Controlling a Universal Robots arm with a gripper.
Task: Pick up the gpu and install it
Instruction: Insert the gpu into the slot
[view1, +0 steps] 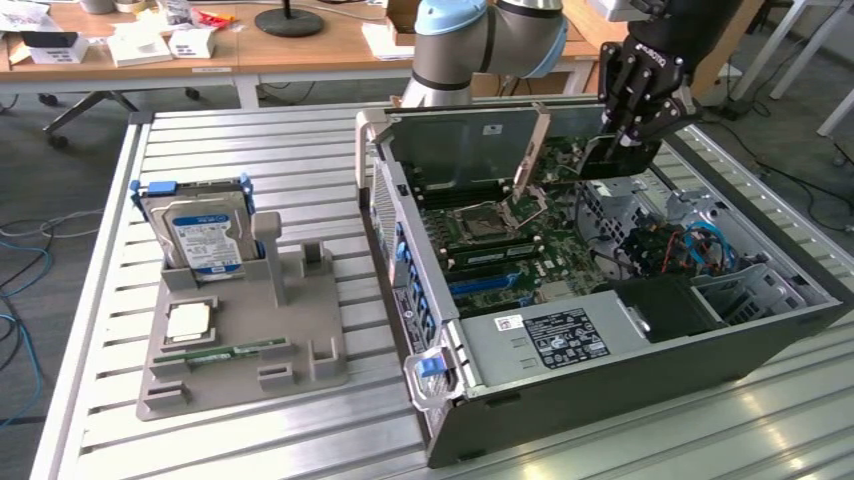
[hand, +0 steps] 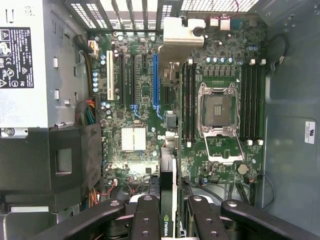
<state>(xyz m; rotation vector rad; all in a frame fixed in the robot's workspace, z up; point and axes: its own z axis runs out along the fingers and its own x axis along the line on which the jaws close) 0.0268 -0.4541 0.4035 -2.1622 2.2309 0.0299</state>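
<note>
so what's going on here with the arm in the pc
The robot arm's gripper is shut on the gpu and holds it on edge inside the open computer case, above the motherboard. The card does not look seated in a slot yet. On the exterior view's left, a hard drive stands in a grey holder.
</note>
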